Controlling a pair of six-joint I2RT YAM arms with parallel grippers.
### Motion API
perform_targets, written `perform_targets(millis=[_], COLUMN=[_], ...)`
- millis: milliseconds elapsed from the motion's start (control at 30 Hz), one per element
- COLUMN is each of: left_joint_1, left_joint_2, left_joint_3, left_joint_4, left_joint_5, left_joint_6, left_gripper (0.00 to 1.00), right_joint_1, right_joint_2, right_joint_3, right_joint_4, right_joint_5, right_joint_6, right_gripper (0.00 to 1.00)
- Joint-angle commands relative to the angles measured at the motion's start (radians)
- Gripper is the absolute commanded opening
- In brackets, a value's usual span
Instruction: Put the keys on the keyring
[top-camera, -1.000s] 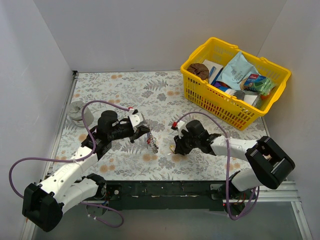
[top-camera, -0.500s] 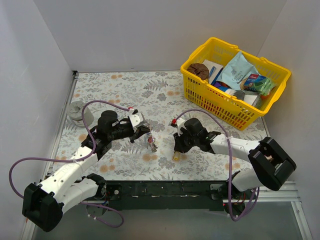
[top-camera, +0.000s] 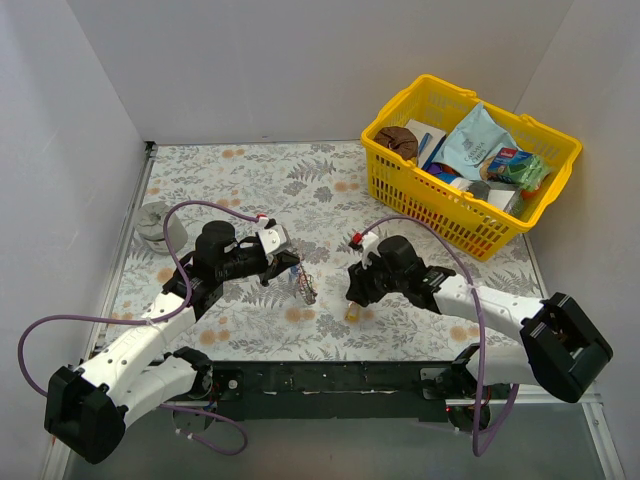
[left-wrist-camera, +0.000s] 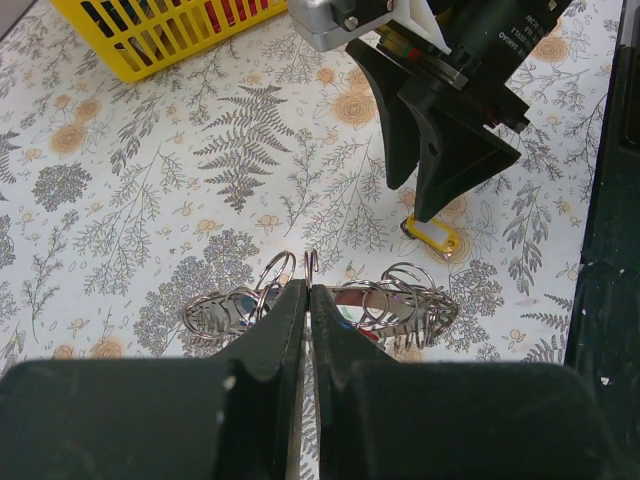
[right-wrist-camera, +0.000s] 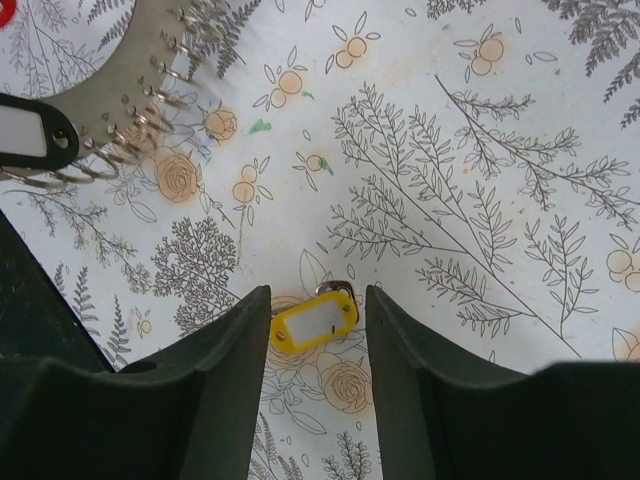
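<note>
My left gripper is shut on the keyring, a thin silver wire loop held above the flowered table. A cluster of silver rings with blue and red bits hangs on it. The yellow key lies flat on the table. My right gripper stands open over it, one finger on each side, not touching it. In the right wrist view the ring cluster shows at the upper left.
A yellow basket full of packets stands at the back right. A grey round cylinder sits by the left wall. White walls close the back and sides. The black rail runs along the near edge.
My right gripper's jaws have spread apart over the yellow key, which stays on the table. The right arm has shifted slightly right. The left arm holds still with the keyring.
</note>
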Motion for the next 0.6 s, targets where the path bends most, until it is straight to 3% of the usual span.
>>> perform_targets(millis=[0,567], left_joint_1=[-0.001,-0.001], left_joint_2=[-0.015,-0.010], left_joint_3=[0.009,0.008], left_joint_4=[0.030,0.026], left_joint_5=[0.006,0.005], left_joint_6=[-0.001,-0.007], left_gripper=[0.00,0.00], right_joint_1=[0.002,0.004], right_joint_2=[-0.018,0.054], right_joint_3=[-0.034,-0.091], right_joint_4=[-0.002,0.047], right_joint_5=[0.012,-0.027], right_joint_6=[-0.018,-0.022], right_gripper=[0.48,0.34])
